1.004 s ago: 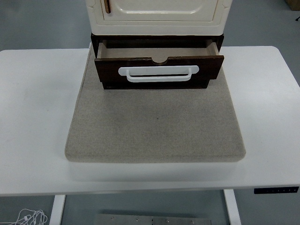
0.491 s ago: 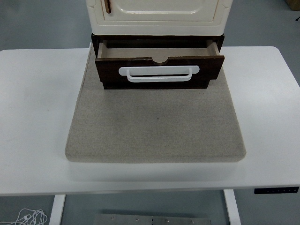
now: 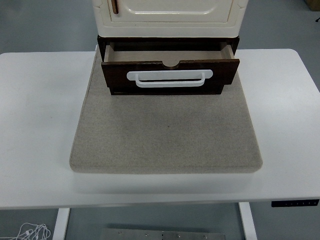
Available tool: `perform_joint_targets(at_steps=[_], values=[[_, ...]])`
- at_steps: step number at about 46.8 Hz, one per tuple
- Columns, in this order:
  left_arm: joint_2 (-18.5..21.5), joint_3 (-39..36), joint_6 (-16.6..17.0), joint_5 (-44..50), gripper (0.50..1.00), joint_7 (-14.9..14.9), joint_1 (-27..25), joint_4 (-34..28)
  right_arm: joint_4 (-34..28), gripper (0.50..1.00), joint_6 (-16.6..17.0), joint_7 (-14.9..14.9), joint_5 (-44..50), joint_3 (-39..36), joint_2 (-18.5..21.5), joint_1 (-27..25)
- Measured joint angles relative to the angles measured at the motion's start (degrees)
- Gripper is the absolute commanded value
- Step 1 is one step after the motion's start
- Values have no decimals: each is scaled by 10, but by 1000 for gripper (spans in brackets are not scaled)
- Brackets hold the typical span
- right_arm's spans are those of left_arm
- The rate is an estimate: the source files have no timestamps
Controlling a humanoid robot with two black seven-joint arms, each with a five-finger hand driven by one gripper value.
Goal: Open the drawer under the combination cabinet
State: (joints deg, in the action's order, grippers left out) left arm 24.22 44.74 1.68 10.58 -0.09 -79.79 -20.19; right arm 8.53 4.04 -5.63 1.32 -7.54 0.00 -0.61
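Brown drawer (image 3: 170, 76) stands pulled out under cream cabinet (image 3: 170, 17) — on grey mat (image 3: 167, 135)

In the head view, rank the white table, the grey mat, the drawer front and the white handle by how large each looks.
1. White table, widest thing in view.
2. Grey mat, covering the table's middle.
3. Drawer front, dark brown, pulled out partway.
4. White handle, mounted on the drawer front and narrower than it.

Bare mat (image 3: 167, 135) before the protruding drawer (image 3: 170, 75) leaves open passage
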Motion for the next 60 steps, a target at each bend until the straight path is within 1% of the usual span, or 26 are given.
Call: perform_joint_targets(at_steps=[7,10,14,21,29,35,45,60], values=[[-12,0,-73,30,1000,-4,54,0,0,926,0,0,0,0,0,0],[-19,0,-93,34,1000,-13,71,3,0,928,0,0,0,0,0,0],[-35,-1,-110,34,1000,-33,88,16,0,926,0,0,0,0,0,0],[-51,1,-151,37,1000,-38,101,39,0,926,0,0,0,1,0,0],[-72,2,-155,40,1000,-37,111,49,0,926,0,0,0,0,0,-2],[-88,6,-153,64,1000,-34,121,50,0,928,0,0,-1,0,0,-4],[-94,11,-159,72,1000,-35,134,51,0,928,0,0,-1,0,0,-3],[-113,19,-154,75,1000,-39,142,51,0,928,1,0,-2,0,0,-1]])
